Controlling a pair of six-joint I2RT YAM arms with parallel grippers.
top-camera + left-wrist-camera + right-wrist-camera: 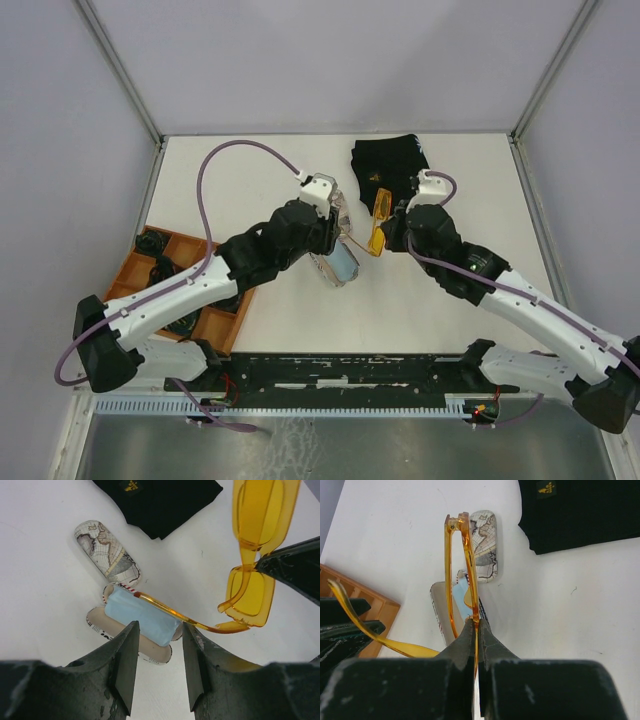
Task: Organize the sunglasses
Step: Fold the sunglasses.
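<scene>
1. Right end effector [476,629] is clamped tight on the bridge of the orange sunglasses [255,545], which are held above the table [45,610].
2. Left end effector [159,630] is half spread and grips nothing; one temple crosses just beyond its tips.
3. Beneath the tips lies an open case [97,622] with a blue cloth [145,617], partly hidden.
4. The tray [128,272] holds dark shapes, which are unclear under the left arm.
</scene>
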